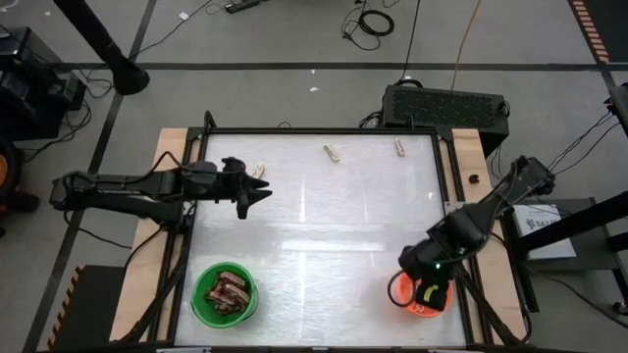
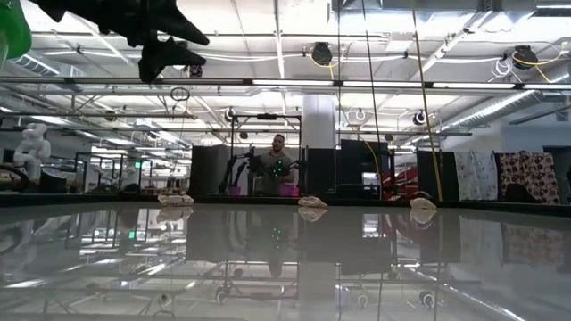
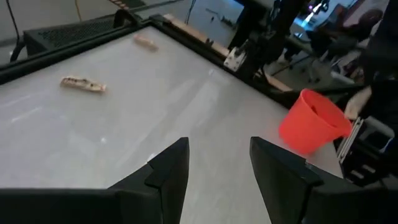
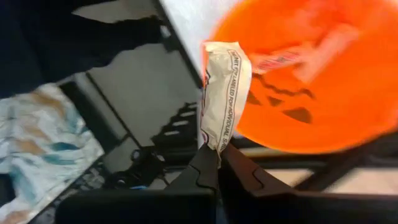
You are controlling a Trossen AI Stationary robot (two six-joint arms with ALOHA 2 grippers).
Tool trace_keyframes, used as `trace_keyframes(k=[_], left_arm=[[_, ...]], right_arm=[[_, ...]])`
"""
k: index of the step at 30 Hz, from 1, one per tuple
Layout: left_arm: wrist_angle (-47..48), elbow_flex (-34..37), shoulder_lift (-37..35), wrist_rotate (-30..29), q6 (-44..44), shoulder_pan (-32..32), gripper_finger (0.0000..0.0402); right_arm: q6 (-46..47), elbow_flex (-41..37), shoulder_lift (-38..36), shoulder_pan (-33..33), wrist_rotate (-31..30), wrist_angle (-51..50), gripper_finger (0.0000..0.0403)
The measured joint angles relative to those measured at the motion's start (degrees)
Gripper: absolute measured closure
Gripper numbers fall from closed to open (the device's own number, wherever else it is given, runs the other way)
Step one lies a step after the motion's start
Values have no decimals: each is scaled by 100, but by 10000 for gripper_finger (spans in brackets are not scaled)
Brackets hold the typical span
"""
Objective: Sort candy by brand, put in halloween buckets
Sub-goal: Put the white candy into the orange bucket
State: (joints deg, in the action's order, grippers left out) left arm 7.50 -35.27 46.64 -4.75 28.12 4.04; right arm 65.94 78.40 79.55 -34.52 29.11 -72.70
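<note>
Candy sorting stands partly done on the glossy white bench (image 1: 314,235). At the near left corner the bright green round plastic bucket (image 1: 225,294) holds a heap of dark reddish-brown wrapped bars (image 1: 229,288). Above it in the high view, the left claw (image 1: 257,192) hangs over the bench's left half with its two dark fingers (image 3: 171,171) spread apart and nothing between them. Just beyond its tip lies one pale tan wrapped bar (image 1: 258,170); two more pale bars lie along the far edge, one near the middle (image 1: 333,152) and one farther right (image 1: 400,148), well apart from each other. At the near right corner the right claw (image 1: 428,293) sits over the bright orange round plastic bucket (image 1: 403,291), its fingers pinched on one end of a cream-wrapped bar (image 4: 224,93). Small dark print runs along that wrapper's edge, too blurred to read in full. Inside the orange bucket, pale wrapped pieces (image 4: 283,59) show, with lettering that cannot be made out.
</note>
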Motion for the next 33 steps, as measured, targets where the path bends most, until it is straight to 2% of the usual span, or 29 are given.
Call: trace_keyframes(k=[3, 5, 15, 19, 24, 33], left_arm=[[-219, 0, 113, 1, -2, 24, 224], [-295, 0, 198, 15, 1, 48, 224], [-416, 2, 620, 197, 155, 49, 224], [-415, 2, 746, 303, 157, 49, 224], [-408, 2, 784, 369, 162, 49, 224], [-399, 2, 784, 1168, 260, 45, 224]], right_arm=[[223, -270, -55, -172, 0, 660, 402], [244, -333, -32, -259, -27, 724, 402], [392, -691, 84, -309, -23, 39, 396], [417, -758, 85, -256, 307, 55, 374], [378, -758, 82, -80, 402, -26, 335], [-484, -756, 52, 734, 390, -79, 270]])
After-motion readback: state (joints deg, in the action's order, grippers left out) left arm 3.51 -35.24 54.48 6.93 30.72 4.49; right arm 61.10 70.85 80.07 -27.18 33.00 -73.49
